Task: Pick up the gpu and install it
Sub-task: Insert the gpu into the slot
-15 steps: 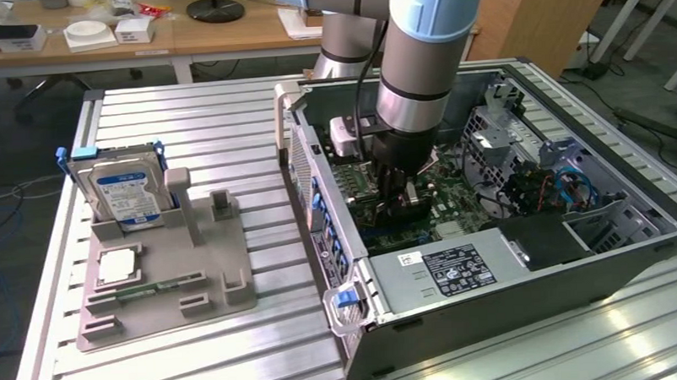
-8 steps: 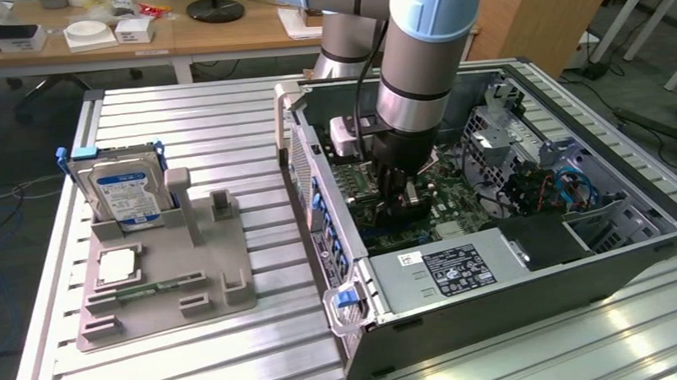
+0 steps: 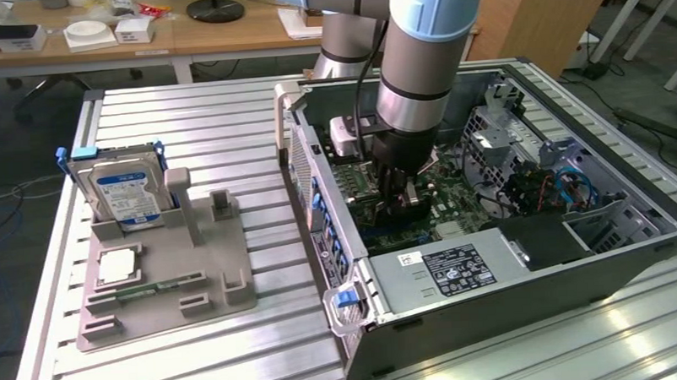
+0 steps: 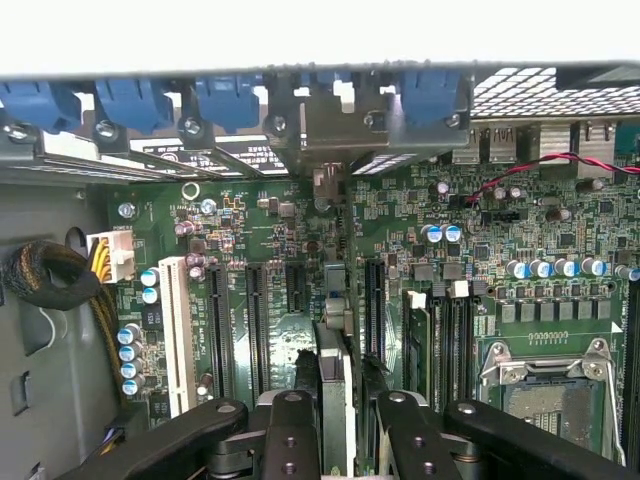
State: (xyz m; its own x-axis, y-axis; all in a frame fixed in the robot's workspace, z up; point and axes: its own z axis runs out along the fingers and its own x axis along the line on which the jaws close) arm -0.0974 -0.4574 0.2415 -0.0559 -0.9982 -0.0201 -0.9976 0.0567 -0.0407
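The arm is reaching down into the open computer case (image 3: 509,226), which is lying on its side toward the desk's (image 3: 201,119) edge at the exterior view's right. The claw (image 4: 345,420) is sitting low over the motherboard (image 4: 400,260), boxed in by the case wall with the blue clips (image 4: 130,100) on one side and the drive cage and power supply (image 3: 454,266) on the others, so there is little room around it.

In the wrist view the gpu (image 4: 335,370) is standing on edge between the claw's black fingers (image 4: 290,430), lined up with the expansion slots (image 4: 255,320). The fingers are sitting close on either side of the card, but I cannot tell whether they are clamping it or letting go.

Out on the desk, near the exterior view's left edge, the grey holder tray (image 3: 162,281) is carrying the hard drive (image 3: 125,189) upright, with open slatted surface all around it.
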